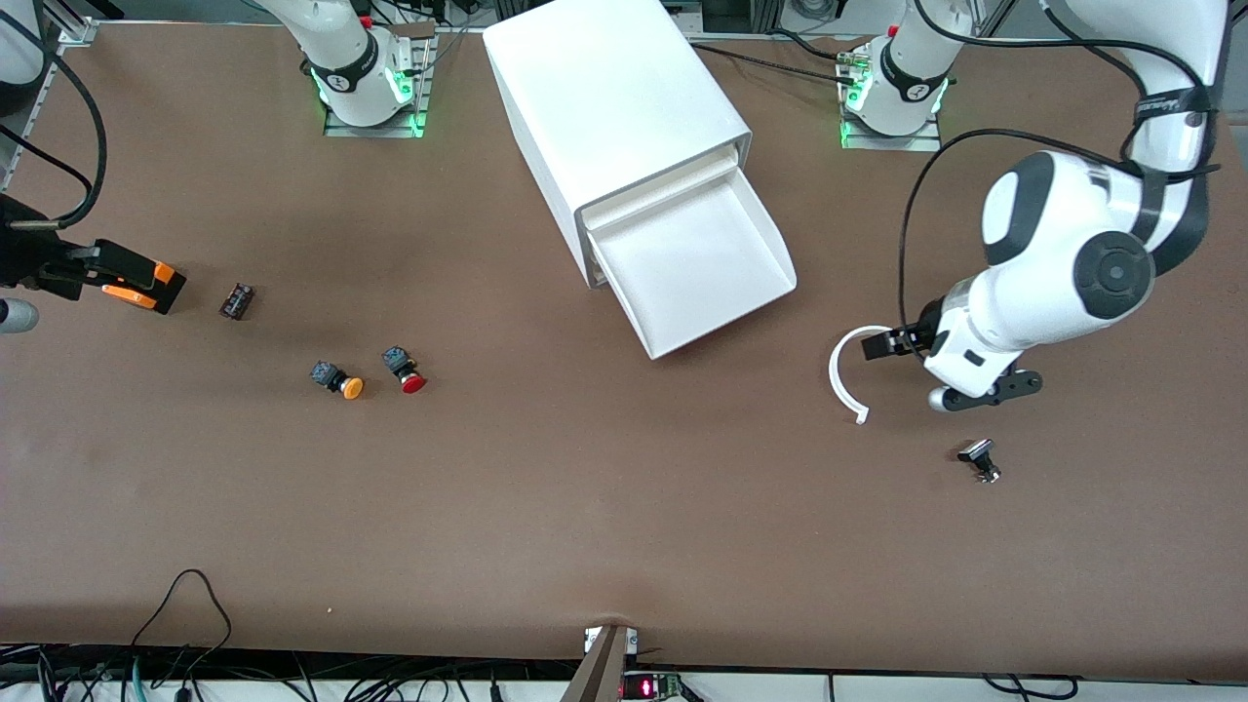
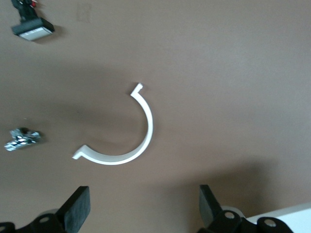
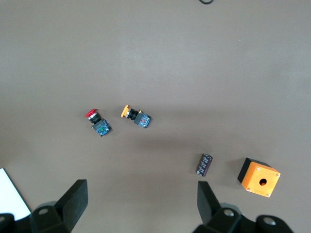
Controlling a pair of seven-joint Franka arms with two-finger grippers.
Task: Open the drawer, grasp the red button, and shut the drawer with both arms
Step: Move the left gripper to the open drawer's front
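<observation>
The white cabinet (image 1: 614, 107) stands at the table's back middle. Its drawer (image 1: 697, 268) is pulled out toward the front camera, and its tray looks empty. The red-capped button (image 1: 405, 370) lies on its side on the table toward the right arm's end, and shows in the right wrist view (image 3: 97, 121). My right gripper (image 1: 83, 268) is open and empty, high over that end of the table (image 3: 141, 204). My left gripper (image 1: 877, 343) is open and empty, over a white curved strip (image 2: 141, 141).
An orange-capped button (image 1: 338, 380) lies beside the red one. A small dark cylinder (image 1: 237, 300) and an orange box (image 1: 146, 283) lie toward the right arm's end. The white curved strip (image 1: 843, 375) and a small black part (image 1: 978, 458) lie toward the left arm's end.
</observation>
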